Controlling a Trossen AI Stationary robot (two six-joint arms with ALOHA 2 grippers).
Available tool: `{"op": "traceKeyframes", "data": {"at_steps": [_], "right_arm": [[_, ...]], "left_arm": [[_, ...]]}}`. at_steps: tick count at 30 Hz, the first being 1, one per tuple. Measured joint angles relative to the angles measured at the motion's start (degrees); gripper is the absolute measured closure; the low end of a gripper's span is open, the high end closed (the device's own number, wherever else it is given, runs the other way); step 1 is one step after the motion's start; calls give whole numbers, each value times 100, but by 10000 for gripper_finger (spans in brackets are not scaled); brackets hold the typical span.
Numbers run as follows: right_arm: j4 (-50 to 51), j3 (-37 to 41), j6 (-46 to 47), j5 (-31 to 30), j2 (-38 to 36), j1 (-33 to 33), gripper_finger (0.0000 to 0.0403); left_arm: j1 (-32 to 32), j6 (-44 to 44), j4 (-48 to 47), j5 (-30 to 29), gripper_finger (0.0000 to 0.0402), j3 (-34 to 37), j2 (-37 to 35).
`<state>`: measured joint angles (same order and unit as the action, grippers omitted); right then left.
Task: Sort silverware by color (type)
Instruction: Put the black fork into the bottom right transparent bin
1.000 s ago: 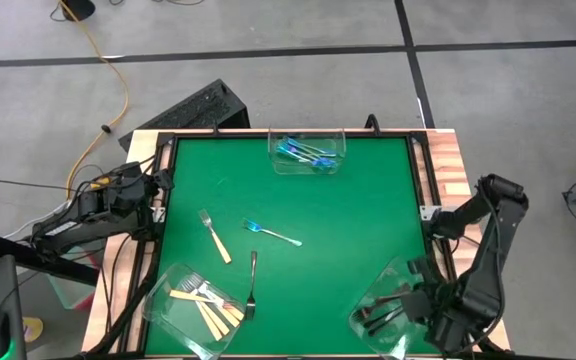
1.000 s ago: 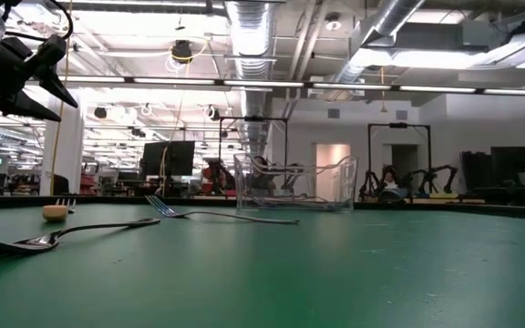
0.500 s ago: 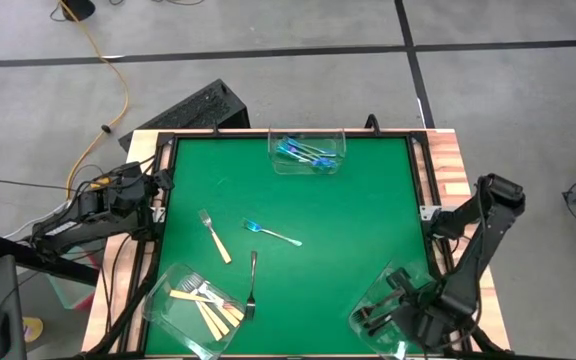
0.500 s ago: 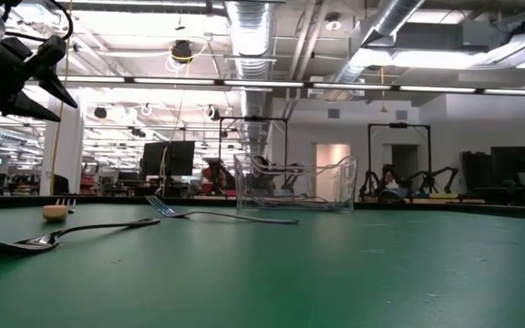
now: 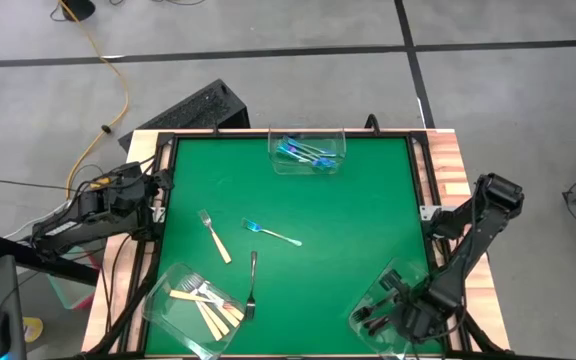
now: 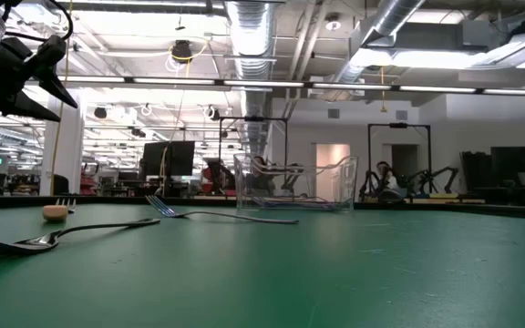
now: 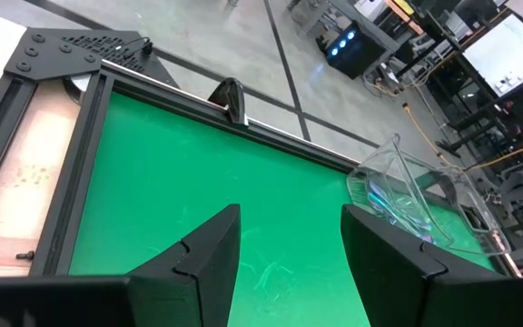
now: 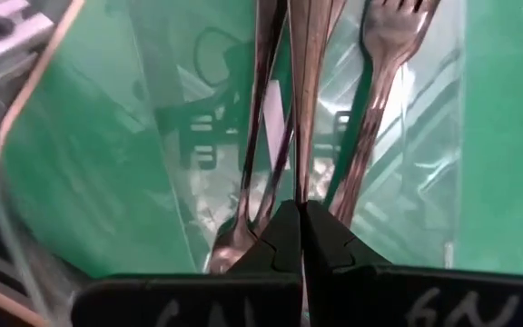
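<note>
Dark grey fork (image 5: pixel 252 284) lies loose, its long axis running twelve to six, at nine o'clock from the clenched, fork-holding right gripper (image 5: pixel 405 318); left gripper (image 5: pixel 156 196), released, waits at ten o'clock.

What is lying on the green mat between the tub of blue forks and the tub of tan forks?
From above, three loose forks: a blue fork, a tan fork and a dark grey fork, between the blue-fork tub and the tan-fork tub.
</note>
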<state>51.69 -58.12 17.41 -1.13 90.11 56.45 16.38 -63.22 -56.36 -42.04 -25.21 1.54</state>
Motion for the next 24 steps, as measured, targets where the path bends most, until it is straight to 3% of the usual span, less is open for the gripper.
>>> {"op": "traceKeyframes", "data": {"at_steps": [16,24], "right_arm": [[-783,545,-245,412,-2,-186,396],[-805,590,-245,416,-2,-188,376]], "left_arm": [[0,0,6,2,226,0,0],[-1,0,7,2,226,0,0]]}}
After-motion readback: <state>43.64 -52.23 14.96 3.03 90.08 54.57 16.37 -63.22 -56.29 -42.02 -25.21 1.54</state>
